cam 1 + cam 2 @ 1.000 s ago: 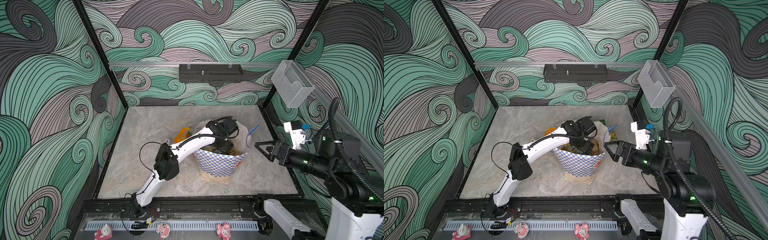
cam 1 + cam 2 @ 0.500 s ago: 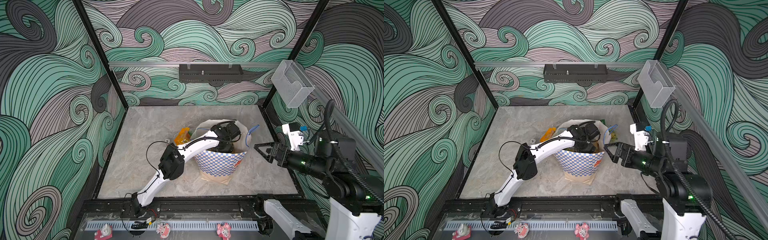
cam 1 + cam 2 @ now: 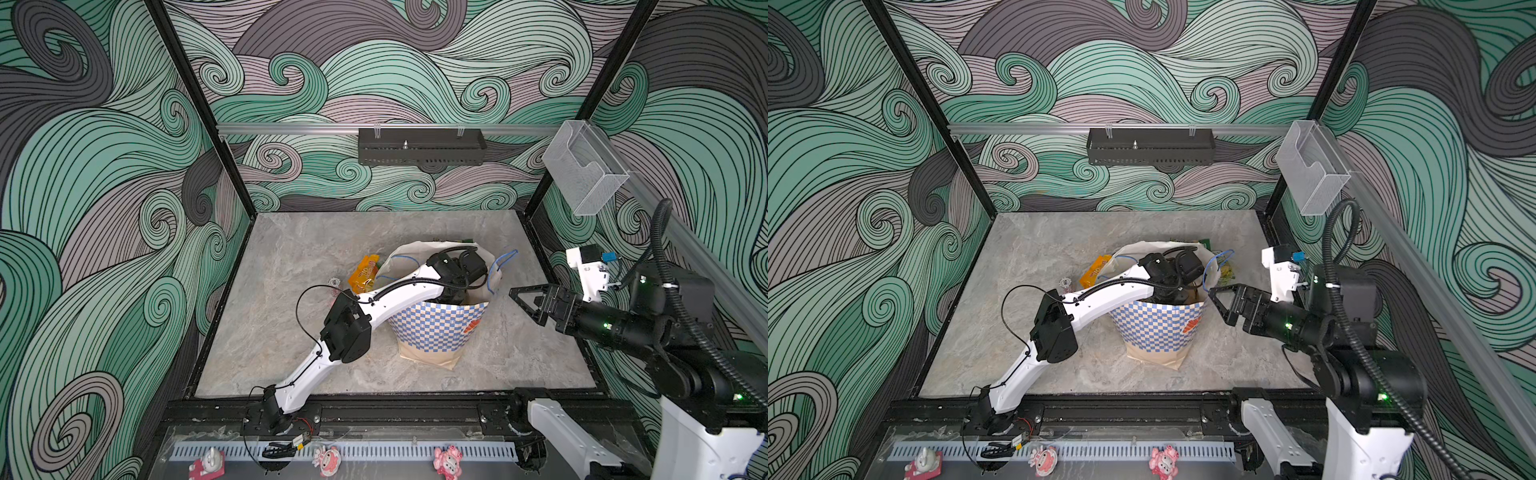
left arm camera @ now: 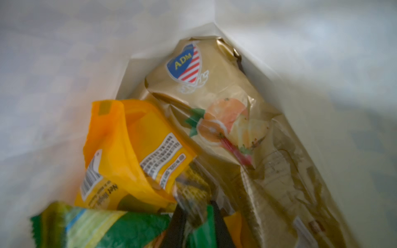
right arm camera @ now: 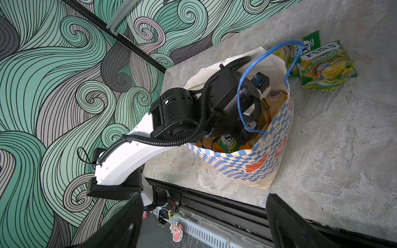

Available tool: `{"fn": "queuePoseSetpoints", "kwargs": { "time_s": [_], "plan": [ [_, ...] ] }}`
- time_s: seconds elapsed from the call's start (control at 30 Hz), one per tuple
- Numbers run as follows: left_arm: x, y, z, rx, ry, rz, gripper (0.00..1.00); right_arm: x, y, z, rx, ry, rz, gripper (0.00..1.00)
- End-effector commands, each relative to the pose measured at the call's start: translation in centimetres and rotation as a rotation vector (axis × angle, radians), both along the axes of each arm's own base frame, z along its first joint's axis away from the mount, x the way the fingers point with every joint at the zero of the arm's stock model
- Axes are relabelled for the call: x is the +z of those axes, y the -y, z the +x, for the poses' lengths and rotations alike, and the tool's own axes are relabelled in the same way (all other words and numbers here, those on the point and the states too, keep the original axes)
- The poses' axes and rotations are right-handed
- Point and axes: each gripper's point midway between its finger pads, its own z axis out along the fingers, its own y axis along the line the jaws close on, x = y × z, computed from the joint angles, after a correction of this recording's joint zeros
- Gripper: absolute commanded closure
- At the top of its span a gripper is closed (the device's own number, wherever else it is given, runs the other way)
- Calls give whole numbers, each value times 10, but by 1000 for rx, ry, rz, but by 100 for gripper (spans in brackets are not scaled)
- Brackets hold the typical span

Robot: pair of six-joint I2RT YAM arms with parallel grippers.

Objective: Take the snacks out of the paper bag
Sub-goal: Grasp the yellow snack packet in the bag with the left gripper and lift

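Note:
The paper bag [image 3: 436, 332] [image 3: 1158, 328] [image 5: 257, 163] stands upright mid-table. My left arm reaches down into its mouth, so its gripper is hidden in both top views. In the left wrist view the left gripper [image 4: 194, 216] is shut on a green-yellow snack packet [image 4: 202, 232]. Beside it lie an orange packet [image 4: 129, 150], a tan packet [image 4: 214, 107] and another green packet [image 4: 96, 225]. An orange packet [image 3: 365, 274] lies on the table left of the bag. Two FOX'S packets [image 5: 326, 66] lie behind it. My right gripper [image 3: 524, 305] [image 3: 1219, 305] [image 5: 204, 214] hovers open, right of the bag, empty.
A tiny figurine [image 3: 334, 283] sits by the orange packet. Blue cord handles [image 5: 249, 85] loop at the bag's rim. Cartoon toys [image 3: 448, 461] line the front rail. A black tray [image 3: 422, 145] and a clear holder [image 3: 582, 166] hang on the walls.
My left gripper sank deeper into the bag and closed on a green-yellow packet. The right gripper barely moved and stayed open.

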Motion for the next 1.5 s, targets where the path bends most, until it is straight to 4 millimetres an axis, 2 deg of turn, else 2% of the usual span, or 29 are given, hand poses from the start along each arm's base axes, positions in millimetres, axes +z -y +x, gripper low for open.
{"fn": "queuePoseSetpoints", "kwargs": {
  "time_s": [0.0, 0.43, 0.97, 1.37, 1.47],
  "plan": [
    [-5, -16, -13, -13, -57, 83, 100, 4, 1, -2, -4, 20, -8, 8],
    [89, 5, 0, -21, 102, -171, 100, 6, 2, -1, -12, 25, -2, 7],
    [194, 5, 7, -12, 275, -389, 100, 10, 3, 0, -26, 42, 0, 7],
    [256, -1, 9, -16, 395, -507, 100, 14, 4, 2, -39, 61, 8, 7],
    [256, -3, 11, -27, 414, -484, 100, 15, 4, 3, -39, 62, 13, 7]
  ]
}}
